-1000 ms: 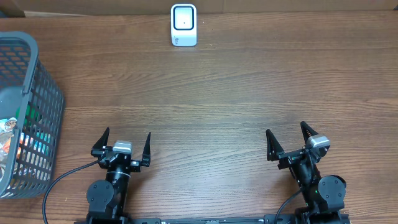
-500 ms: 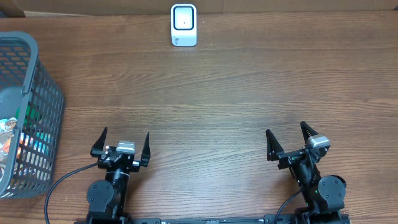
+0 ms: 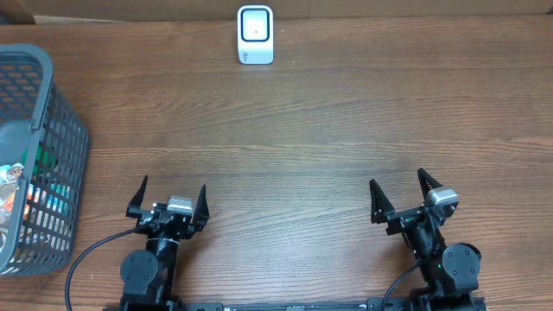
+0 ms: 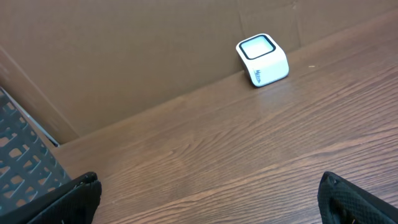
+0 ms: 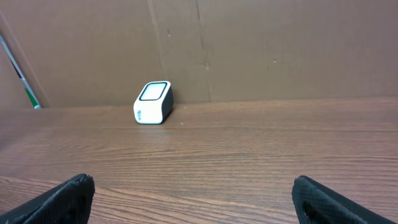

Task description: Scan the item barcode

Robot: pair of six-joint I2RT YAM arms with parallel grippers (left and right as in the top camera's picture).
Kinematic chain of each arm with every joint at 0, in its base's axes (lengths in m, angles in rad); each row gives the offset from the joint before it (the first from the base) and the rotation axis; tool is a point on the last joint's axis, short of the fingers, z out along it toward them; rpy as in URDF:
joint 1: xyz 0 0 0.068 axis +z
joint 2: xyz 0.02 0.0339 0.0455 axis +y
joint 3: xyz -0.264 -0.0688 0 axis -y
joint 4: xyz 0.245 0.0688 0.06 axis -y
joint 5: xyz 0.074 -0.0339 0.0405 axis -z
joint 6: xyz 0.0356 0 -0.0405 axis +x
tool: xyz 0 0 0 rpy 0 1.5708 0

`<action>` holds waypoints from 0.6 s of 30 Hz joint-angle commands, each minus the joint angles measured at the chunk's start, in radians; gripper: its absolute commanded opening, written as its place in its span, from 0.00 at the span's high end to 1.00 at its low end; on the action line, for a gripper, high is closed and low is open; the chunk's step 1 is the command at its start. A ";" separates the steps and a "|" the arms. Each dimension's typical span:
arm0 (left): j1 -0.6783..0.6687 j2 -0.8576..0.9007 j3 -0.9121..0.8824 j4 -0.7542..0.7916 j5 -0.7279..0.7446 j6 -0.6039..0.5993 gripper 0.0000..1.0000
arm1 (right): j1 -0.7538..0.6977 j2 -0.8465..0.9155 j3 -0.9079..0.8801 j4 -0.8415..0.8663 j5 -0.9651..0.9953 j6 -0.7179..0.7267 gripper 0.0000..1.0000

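A brown wood-grain table (image 3: 302,130) with a smooth top is seen. The scanner (image 3: 256,34), a small white block with rounded corners and a dark-framed square window, is set at the far edge, against a flat cardboard wall (image 5: 249,50). A grey plastic basket (image 3: 67,160) with lattice sides and a solid rim is placed at the left. The items (image 3: 19,194), colourful packets, are seen inside it through the mesh; their barcodes cannot be made out. The left gripper (image 3: 174,188) is held wide and empty over bare wood beside the basket, its black fingers (image 4: 74,196) tapered. The right gripper (image 3: 397,180) is likewise spread wide and empty, well apart from the scanner.
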 commanded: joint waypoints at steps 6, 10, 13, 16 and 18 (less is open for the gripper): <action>-0.005 -0.011 -0.005 0.002 0.034 -0.012 0.01 | 0.001 -0.012 -0.010 0.003 -0.002 0.003 0.00; -0.005 -0.011 -0.005 0.002 0.026 -0.118 0.00 | 0.001 -0.012 -0.010 0.003 -0.002 0.003 0.00; -0.005 -0.011 -0.002 0.004 0.024 -0.204 0.00 | 0.001 -0.012 -0.010 0.003 -0.002 0.003 0.00; -0.005 -0.011 0.027 0.000 0.024 -0.261 0.00 | 0.001 -0.012 -0.010 0.003 -0.002 0.003 0.00; -0.005 -0.006 0.064 -0.008 0.024 -0.275 0.00 | 0.001 -0.012 -0.010 0.003 -0.002 0.003 0.00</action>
